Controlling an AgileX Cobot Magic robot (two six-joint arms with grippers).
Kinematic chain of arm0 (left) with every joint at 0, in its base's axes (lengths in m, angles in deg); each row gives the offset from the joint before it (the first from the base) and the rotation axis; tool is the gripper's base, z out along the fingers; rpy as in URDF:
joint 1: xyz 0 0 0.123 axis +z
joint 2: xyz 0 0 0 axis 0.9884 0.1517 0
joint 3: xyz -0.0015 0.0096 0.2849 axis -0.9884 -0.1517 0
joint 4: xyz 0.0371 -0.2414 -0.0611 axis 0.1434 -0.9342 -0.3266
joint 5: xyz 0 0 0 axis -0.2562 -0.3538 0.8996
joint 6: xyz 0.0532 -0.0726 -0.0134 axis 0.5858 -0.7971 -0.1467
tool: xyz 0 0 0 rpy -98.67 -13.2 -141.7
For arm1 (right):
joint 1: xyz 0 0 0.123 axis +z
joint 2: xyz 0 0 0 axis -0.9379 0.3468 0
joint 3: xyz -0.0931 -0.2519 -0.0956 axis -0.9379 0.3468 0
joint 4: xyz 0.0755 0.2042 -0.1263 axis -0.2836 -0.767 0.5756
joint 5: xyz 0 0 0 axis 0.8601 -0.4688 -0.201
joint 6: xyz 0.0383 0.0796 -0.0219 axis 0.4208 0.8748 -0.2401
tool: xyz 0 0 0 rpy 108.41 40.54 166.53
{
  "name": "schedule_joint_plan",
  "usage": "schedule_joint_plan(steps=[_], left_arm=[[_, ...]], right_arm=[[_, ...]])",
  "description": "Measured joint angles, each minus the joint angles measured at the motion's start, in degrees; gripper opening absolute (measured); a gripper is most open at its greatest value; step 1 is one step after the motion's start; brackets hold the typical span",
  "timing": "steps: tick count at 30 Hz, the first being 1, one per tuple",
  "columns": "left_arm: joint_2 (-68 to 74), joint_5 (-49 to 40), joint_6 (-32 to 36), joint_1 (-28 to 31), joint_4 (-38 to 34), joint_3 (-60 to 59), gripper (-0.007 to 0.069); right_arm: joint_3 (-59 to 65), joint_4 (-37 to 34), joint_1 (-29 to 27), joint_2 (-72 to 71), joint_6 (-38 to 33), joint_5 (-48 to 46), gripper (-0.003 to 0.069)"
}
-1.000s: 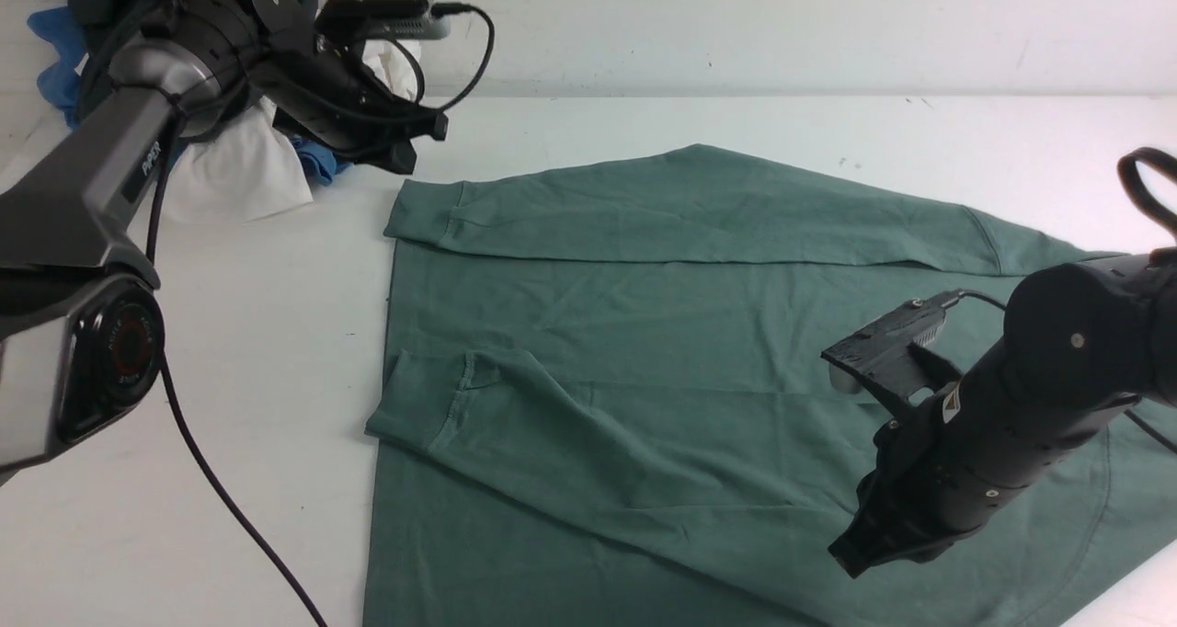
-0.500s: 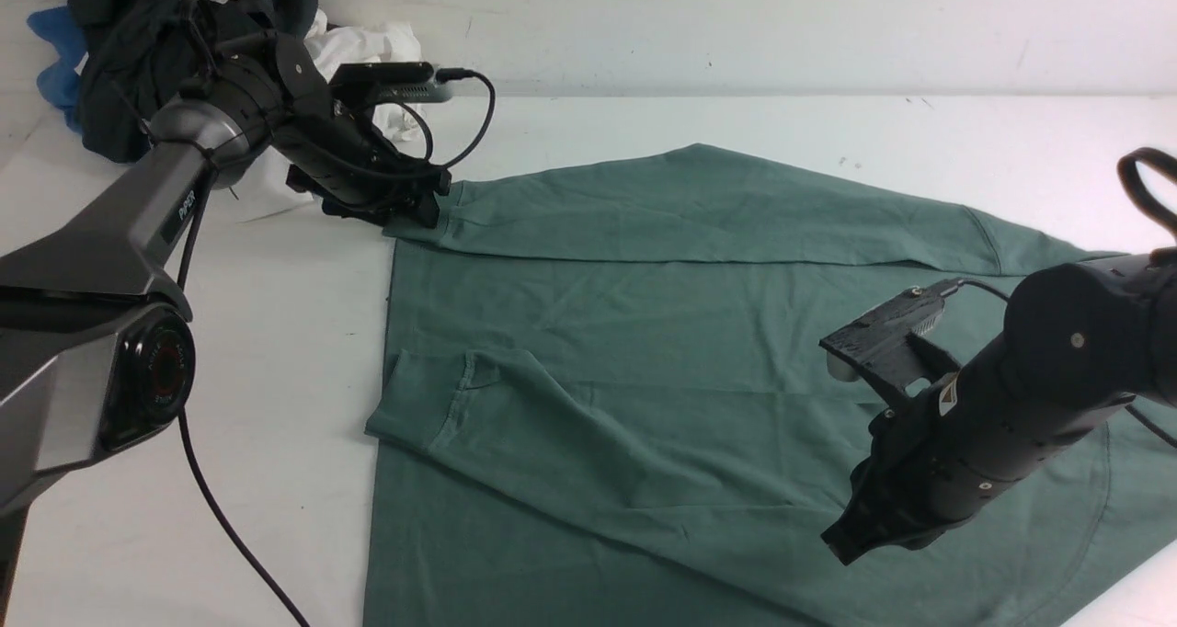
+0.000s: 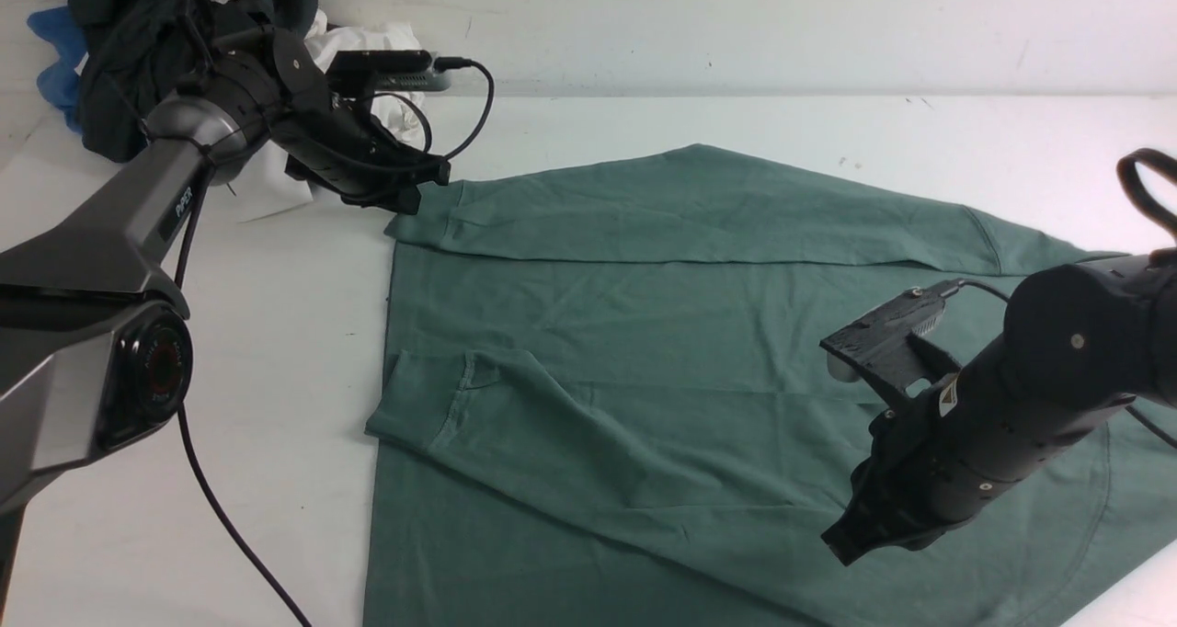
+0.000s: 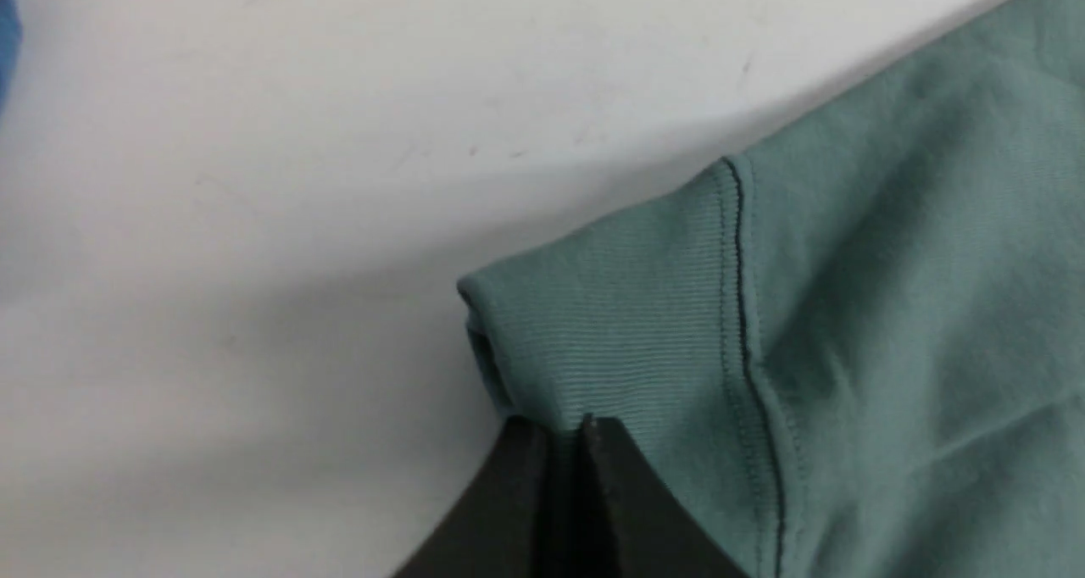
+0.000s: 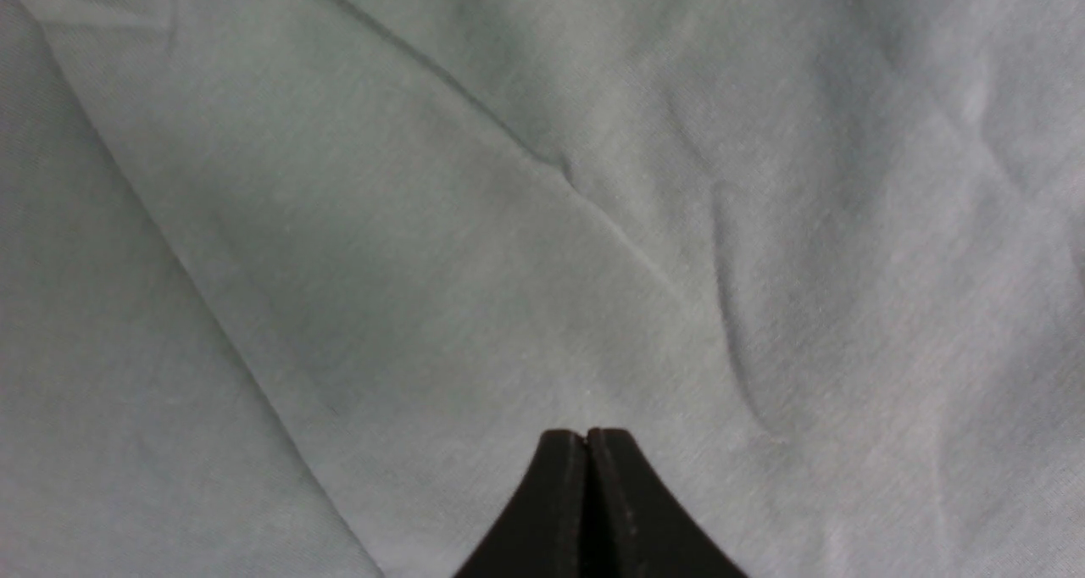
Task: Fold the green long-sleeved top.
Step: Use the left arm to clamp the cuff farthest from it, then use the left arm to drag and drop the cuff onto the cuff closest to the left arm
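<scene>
The green long-sleeved top (image 3: 690, 333) lies spread flat on the white table, with both sleeves folded across its body. The far sleeve ends in a ribbed cuff (image 3: 437, 213) at the top's far left corner. My left gripper (image 3: 416, 202) is at that cuff. The left wrist view shows my left gripper (image 4: 559, 425) shut, pinching the edge of the ribbed cuff (image 4: 610, 324). My right gripper (image 3: 841, 549) hangs over the top's near right part. In the right wrist view my right gripper (image 5: 587, 432) is shut and holds nothing, with plain fabric (image 5: 424, 264) below it.
A pile of garments sits in the far left corner against the wall: a black garment (image 3: 129, 29), a white one (image 3: 368, 43) and a blue one (image 3: 51, 57). The left arm's cable (image 3: 221, 498) trails over the table left of the top.
My left arm swung down from the garment pile to the far sleeve's cuff and its jaws closed on it. The right arm barely shifted.
</scene>
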Motion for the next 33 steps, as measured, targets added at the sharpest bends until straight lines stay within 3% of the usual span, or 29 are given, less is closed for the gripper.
schedule_joint_plan(steps=[12, 16, 18, 19, 20, 22, 24, 28, 33], left_arm=[[-18.8, -15.1, -1.1, -0.4, -7.7, -1.3, 0.0015], [-28.6, -15.0, -3.2, -1.8, -3.7, -14.0, 0.0015], [-35.4, -14.8, -2.7, -3.8, -2.8, -30.9, 0.0015], [-35.9, -14.8, -2.5, -3.8, -2.7, -32.3, 0.0015], [-39.5, -14.6, -1.1, -6.0, -2.8, -45.3, 0.0015], [-41.3, -13.5, -0.5, -7.1, -2.9, -53.5, 0.0015], [-43.2, -7.4, -0.3, -8.8, -3.1, -67.2, 0.0015], [-43.6, -0.9, -2.0, -8.9, -2.6, -75.0, 0.0016], [-44.8, 0.8, -2.6, -9.0, -2.8, -74.4, 0.0017]], right_arm=[[0.0, 8.0, -1.0, -2.1, 3.7, -0.4, -0.0009], [0.0, 9.6, -4.2, -6.4, 6.5, -0.5, -0.0009], [0.0, 9.7, -6.6, -9.7, 7.8, -0.6, -0.0009], [0.0, 9.7, -6.8, -10.0, 7.9, -0.6, -0.0009], [0.0, 9.5, -8.0, -12.1, 8.6, -0.5, -0.0009], [0.1, 9.1, -8.7, -13.3, 8.8, -0.1, -0.0009], [0.2, 7.8, -9.1, -14.9, 8.9, 0.6, -0.0009], [0.2, 6.2, -9.1, -15.1, 8.9, 1.1, -0.0009], [0.2, 5.8, -9.1, -15.1, 8.9, 1.4, -0.0009]])
